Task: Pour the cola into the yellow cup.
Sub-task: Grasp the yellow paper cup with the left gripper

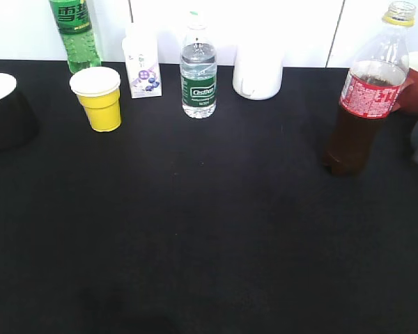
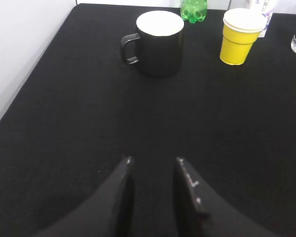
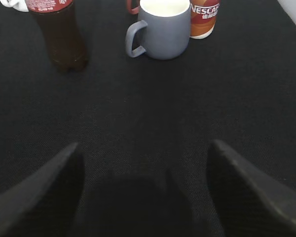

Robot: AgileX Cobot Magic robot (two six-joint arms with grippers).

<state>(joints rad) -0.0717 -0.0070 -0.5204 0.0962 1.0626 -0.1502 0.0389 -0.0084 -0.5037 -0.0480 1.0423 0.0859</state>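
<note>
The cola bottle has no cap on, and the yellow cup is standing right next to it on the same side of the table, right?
Not quite. The cola bottle is uncapped, but the yellow cup isn't beside it. The exterior view shows the cup far off on the left of the table, near the green soda bottle, and the cola on the right.

"NESCAFÉ" lettering stands on the orange can (image 3: 204, 19).

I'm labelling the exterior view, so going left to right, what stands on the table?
Black mug → yellow cup → carton → water bottle → white jug → cola.
</note>
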